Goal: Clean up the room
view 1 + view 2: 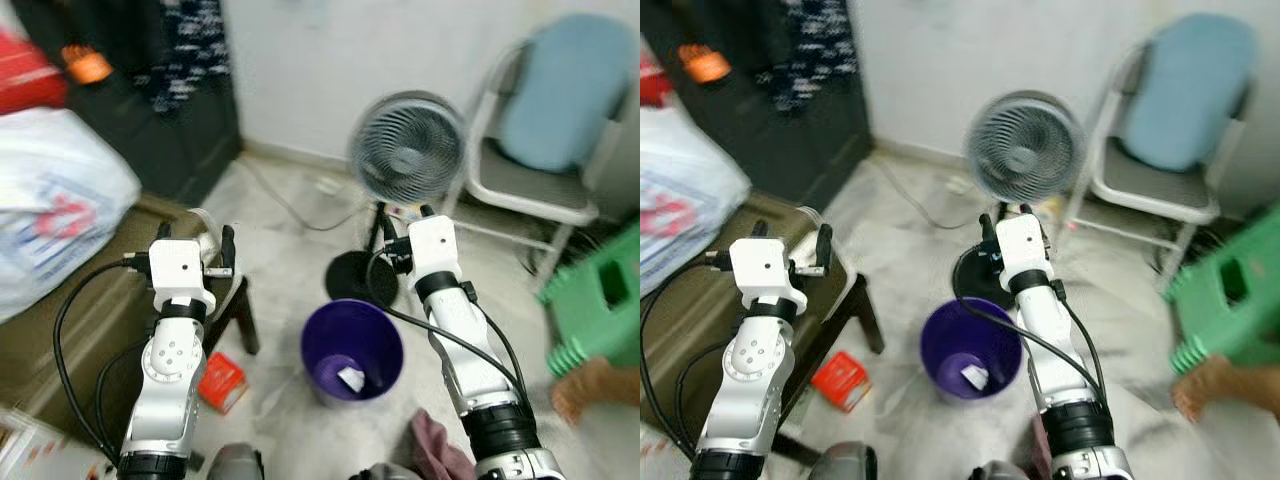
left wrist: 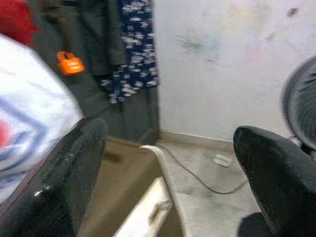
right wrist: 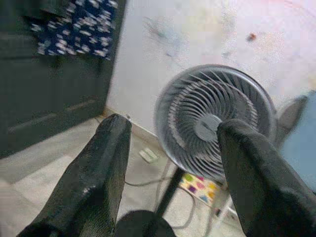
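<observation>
Evidently we were between pickups: both arms were raised and empty, the left gripper (image 2: 168, 163) with its fingers spread wide over the edge of the brown desk (image 1: 70, 330), the right gripper (image 3: 170, 168) likewise spread, aimed toward the fan (image 1: 408, 148). We judged the step to be searching for the next bit of litter. A purple bin (image 1: 352, 350) stood on the floor between our arms with a scrap of paper already inside, and a red box (image 1: 221, 381) lay on the floor just beside the desk leg. The next move called for bending low and reaching the left arm down to that box. Our head views showed bin and box; the wrist views looked over them to wall, fan and hanging clothes (image 2: 133, 54).
</observation>
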Tool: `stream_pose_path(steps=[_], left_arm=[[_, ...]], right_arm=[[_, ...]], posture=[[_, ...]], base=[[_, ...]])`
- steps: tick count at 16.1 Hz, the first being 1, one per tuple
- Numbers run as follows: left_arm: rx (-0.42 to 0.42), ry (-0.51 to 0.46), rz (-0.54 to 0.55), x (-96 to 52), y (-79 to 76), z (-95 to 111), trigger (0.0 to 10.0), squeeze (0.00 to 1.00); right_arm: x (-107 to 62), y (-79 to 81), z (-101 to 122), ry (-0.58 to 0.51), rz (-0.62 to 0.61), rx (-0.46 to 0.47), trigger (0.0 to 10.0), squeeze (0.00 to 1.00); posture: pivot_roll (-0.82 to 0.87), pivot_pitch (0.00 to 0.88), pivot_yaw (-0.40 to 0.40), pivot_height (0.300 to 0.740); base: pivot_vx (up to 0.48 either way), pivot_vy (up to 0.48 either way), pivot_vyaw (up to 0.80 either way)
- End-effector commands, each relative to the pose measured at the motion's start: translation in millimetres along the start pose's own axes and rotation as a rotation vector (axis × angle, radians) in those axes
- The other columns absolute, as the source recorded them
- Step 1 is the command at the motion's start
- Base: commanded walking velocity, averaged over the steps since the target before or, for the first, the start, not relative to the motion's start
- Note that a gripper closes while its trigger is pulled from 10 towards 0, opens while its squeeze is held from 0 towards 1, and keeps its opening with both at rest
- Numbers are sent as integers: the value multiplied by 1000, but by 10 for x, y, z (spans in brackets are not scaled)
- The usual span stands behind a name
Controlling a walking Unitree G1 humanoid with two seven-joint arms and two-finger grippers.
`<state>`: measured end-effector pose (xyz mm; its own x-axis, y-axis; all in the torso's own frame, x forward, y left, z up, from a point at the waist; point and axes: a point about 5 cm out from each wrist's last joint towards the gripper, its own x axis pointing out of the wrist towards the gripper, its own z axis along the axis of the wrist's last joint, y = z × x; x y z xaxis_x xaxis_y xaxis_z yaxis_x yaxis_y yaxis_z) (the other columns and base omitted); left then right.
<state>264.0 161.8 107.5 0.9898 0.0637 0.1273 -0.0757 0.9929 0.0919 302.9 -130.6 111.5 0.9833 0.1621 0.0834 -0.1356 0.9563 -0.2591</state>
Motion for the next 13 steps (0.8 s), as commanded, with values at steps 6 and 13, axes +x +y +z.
stream_pose_path(steps=[6,13], left_arm=[[27,-5,-1,-62,-4,37,10000,0],[26,15,-17,-128,-17,39,10000,0]], right_arm=[[4,47,58,-24,33,-32,10000,0],[-70,55,44,-8,38,-23,10000,0]], posture=[[-63,3,-15,740],[-57,32,-22,740]], base=[[0,0,800],[0,0,800]])
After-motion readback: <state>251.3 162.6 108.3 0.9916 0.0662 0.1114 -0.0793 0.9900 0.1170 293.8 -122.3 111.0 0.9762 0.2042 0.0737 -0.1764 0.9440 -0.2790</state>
